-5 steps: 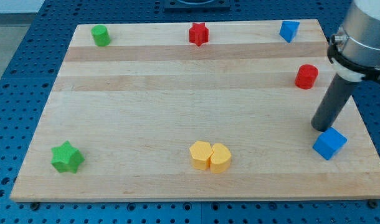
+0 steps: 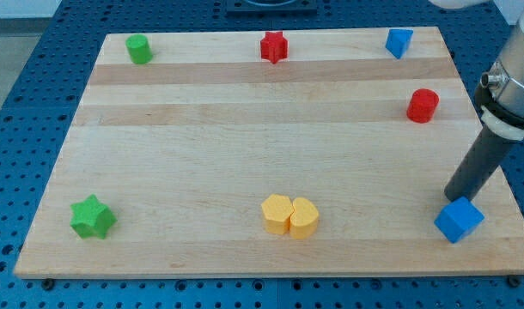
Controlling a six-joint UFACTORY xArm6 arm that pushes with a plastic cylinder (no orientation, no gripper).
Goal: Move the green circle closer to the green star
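Note:
The green circle (image 2: 139, 49) stands at the board's top left corner. The green star (image 2: 93, 217) lies at the bottom left, far below it. My tip (image 2: 456, 197) is at the far right of the board, touching or just above the top edge of a blue cube (image 2: 459, 220). The tip is far from both green blocks.
A red star (image 2: 275, 46) is at top centre, a blue triangle block (image 2: 399, 41) at top right, a red cylinder (image 2: 423, 105) at right. Two yellow blocks (image 2: 289, 215) sit together at bottom centre. The wooden board (image 2: 245, 129) rests on a blue perforated table.
My tip has moved to the right and down, and the blue cube has slid a little down and to the right with it. The other blocks have not moved.

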